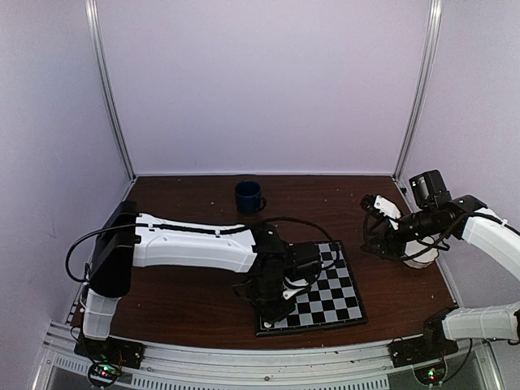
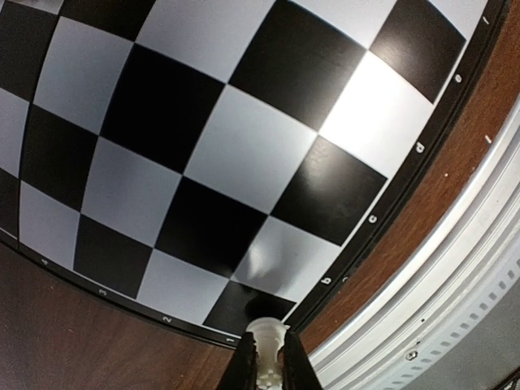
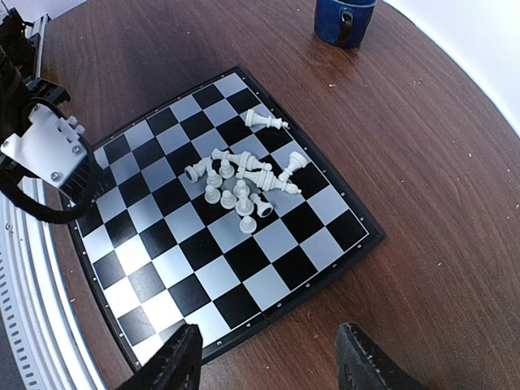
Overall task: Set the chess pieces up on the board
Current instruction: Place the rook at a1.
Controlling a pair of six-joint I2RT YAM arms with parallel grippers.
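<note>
Board (image 2: 244, 146) border reads b, c, d; left gripper (image 2: 266, 363) pinches a white piece (image 2: 266, 328) there; right gripper (image 3: 268, 357) part open; chess pieces (image 3: 244, 180) toppled mid-board.

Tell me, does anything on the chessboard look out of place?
Yes. The chess pieces lie jumbled in a heap near the middle of the chessboard, several tipped on their sides, not standing in rows.

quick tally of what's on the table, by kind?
Board: 1
Mug: 1
Bowl: 1
Loose pieces: about 12, heaped on the board; the overlap blocks an exact count
Held piece, in left hand: 1
Total: about 16
</note>
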